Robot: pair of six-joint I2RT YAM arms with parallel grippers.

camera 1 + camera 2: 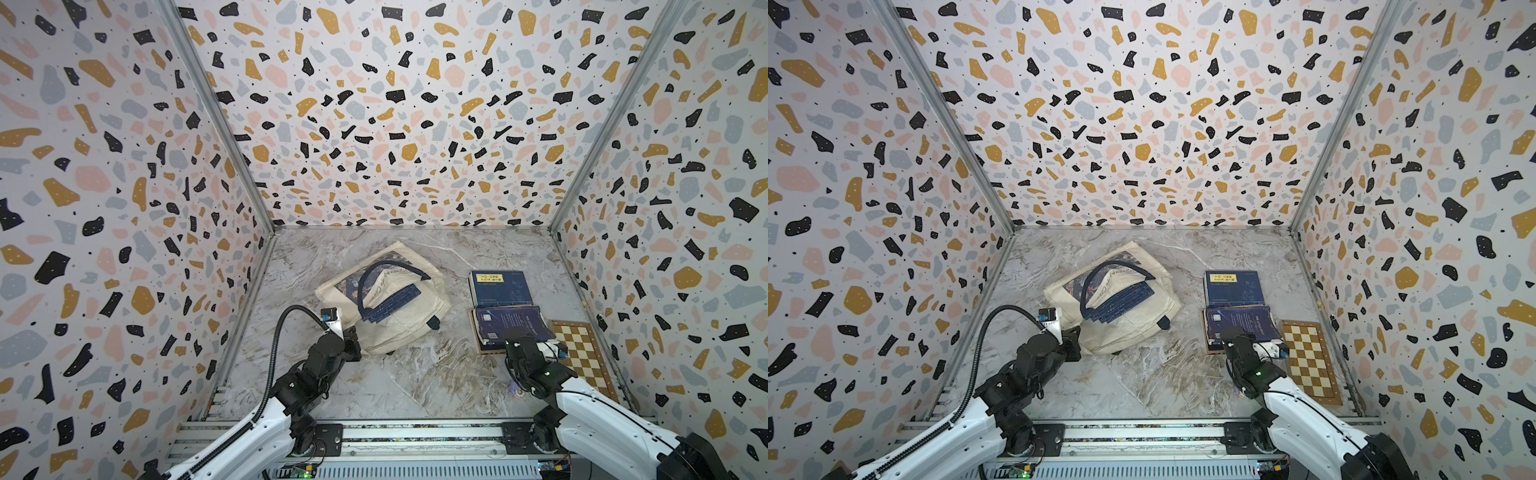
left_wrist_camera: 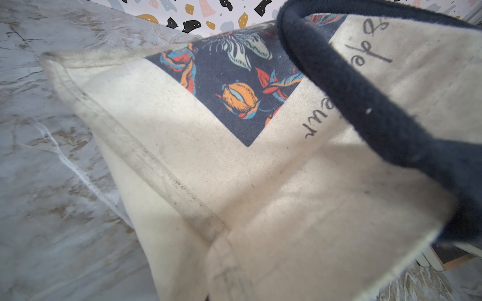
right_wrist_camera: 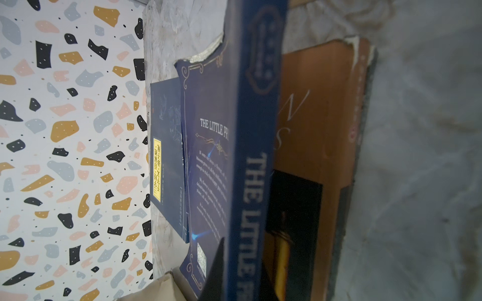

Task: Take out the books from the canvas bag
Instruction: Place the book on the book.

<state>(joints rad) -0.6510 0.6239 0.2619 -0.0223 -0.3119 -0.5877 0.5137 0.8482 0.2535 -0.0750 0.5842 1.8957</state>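
The marble table (image 1: 415, 374) is carrying every item. Directions are being given from its centre in the top views, with 12 o'clock at the far wall.

1. The canvas bag (image 1: 399, 328) is lying slumped just off centre toward 10 o'clock, printed side up, with one navy handle (image 1: 362, 282) looping over it. A dark blue brick-patterned strip (image 1: 390, 301) is lying across the canvas; what it is cannot be told.
2. The checkered board (image 1: 582, 357) is lying flat at 4 o'clock near the right wall and is taking no part.
3. The books are lying outside the bag at 3 o'clock. A brown book (image 3: 313, 117) is lying at the bottom and the navy Little Prince book (image 1: 515, 322) is resting on it. A yellow-labelled navy book (image 1: 498, 286) is lying just beyond, toward 2 o'clock.
4. The left gripper (image 1: 355, 338) is sitting clenched at the bag's 7 o'clock corner, apparently pinching the canvas, which is filling the left wrist view.
5. The right gripper (image 1: 513, 334) is apparently grasping the near edge of the Little Prince book, jaws narrow. One finger (image 3: 215, 271) is lying against the cover.

Step in hand, as judged: the Little Prince book is being set down on the brown one.

The next move is calling for the right jaws to release and lift clear without dragging the book. The right arm is then needing a path to the bag's mouth while the left arm is holding the canvas. Whether any book is lying inside cannot be told.
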